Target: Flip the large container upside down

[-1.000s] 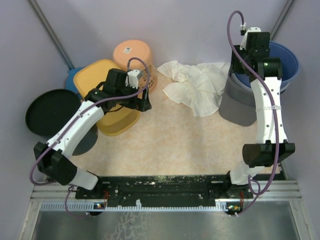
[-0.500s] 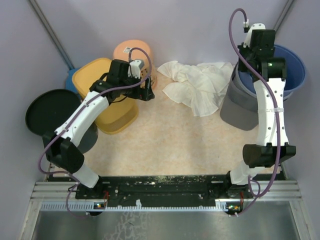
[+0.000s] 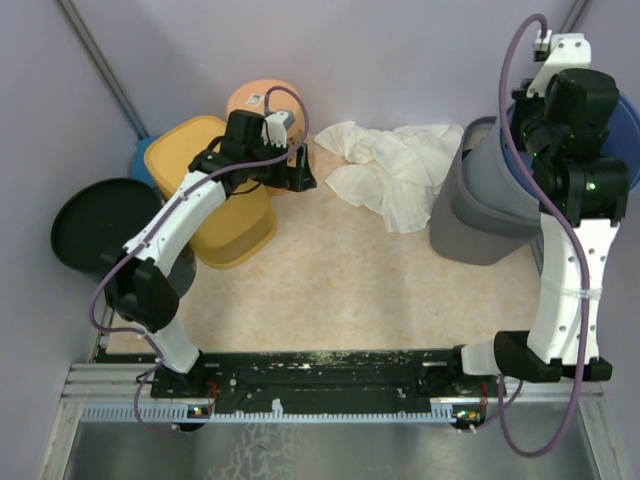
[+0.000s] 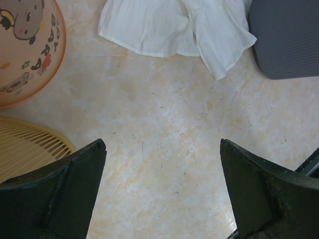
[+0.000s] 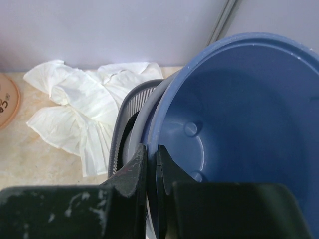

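Large gray bin (image 3: 480, 215) at the far right of the desk (image 3: 340, 290), tilted, base toward the middle, mouth up and to the right. Nested inside it, a blue tub (image 5: 239, 124). Right pincer (image 5: 151, 152) clenched on the blue tub's rim, one finger outside, the other against the tub's wall. Whether the bin's base touches the desk: cannot tell. Just beside the bin, to its left, a crumpled white cloth (image 3: 395, 170). Farther left, left pincer (image 4: 162, 143) released, jaws wide apart, grasping nothing, hanging over bare desk near an orange bowl (image 3: 255, 100) and a yellow basket (image 3: 200, 150). At the far left, a black round tub (image 3: 95, 225).
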Robot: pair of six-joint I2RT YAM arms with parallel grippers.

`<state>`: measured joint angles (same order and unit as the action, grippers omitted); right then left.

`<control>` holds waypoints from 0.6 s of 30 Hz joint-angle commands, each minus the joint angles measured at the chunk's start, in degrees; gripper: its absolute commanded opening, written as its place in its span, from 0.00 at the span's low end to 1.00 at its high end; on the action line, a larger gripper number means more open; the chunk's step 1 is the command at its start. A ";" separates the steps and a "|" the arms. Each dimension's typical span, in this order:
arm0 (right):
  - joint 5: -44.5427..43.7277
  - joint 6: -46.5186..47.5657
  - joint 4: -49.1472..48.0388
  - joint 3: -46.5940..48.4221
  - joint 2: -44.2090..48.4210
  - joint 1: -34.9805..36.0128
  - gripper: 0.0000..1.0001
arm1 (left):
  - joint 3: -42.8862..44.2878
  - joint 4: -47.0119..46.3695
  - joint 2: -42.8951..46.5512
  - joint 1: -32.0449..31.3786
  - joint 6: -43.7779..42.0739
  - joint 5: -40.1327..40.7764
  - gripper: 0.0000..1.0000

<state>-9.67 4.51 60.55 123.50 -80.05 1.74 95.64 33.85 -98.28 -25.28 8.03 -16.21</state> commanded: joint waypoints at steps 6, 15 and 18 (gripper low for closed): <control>1.65 5.66 -17.38 -0.06 6.44 0.05 0.00 | 3.18 -3.41 1.83 -0.85 2.38 -7.90 1.00; 2.69 21.62 -15.96 -10.38 7.01 10.58 0.00 | 13.84 -3.41 0.52 -9.66 6.55 -9.60 1.00; 1.49 22.70 -17.39 -14.12 7.73 10.73 0.00 | 15.90 -7.76 -1.04 -12.96 13.95 -11.04 0.99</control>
<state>-5.93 20.27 54.43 111.92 -74.50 11.51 107.68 31.86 -98.39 -34.50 13.98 -23.97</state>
